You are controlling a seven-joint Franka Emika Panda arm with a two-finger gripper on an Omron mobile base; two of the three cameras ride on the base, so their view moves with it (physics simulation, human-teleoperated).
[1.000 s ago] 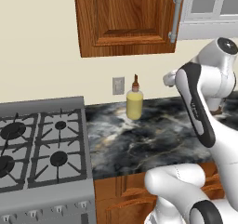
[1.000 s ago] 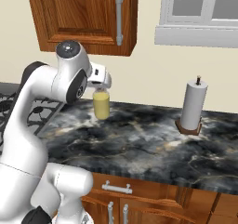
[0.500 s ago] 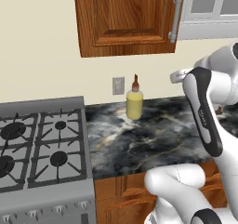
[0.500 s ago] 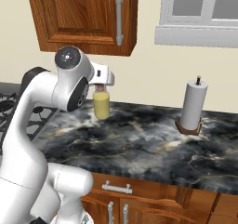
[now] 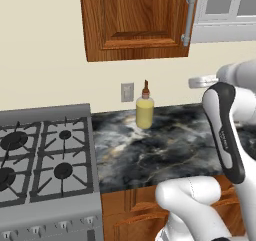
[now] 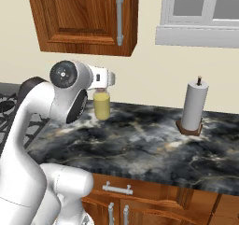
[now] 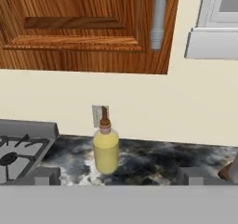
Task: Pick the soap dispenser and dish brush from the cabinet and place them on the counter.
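The cabinet (image 5: 135, 20) (image 6: 79, 14) (image 7: 69, 28) hangs on the wall with its door closed, so the soap dispenser and dish brush are hidden from me. Its grey bar handle (image 5: 189, 17) (image 6: 119, 18) (image 7: 158, 18) runs down the door's right edge. The dark veined counter (image 5: 165, 150) (image 6: 154, 144) (image 7: 153, 158) lies below it. My gripper (image 5: 196, 82) (image 6: 112, 80) (image 7: 118, 176) hovers above the counter, below the cabinet's lower right corner, and faces the wall. It is open and empty, with both fingertips (image 7: 45, 175) far apart.
A yellow bottle (image 5: 144, 110) (image 6: 101, 105) (image 7: 106, 151) with a brown spout stands at the back of the counter by a wall outlet (image 5: 127, 91). The stove (image 5: 45, 155) lies left, a paper towel holder (image 6: 193, 108) right, a window sill (image 6: 200, 35) above it.
My hand has drifted a little to the right while the arm's elbow dropped lower. The jaws stayed wide open. The cabinet door and the bottle have not moved.
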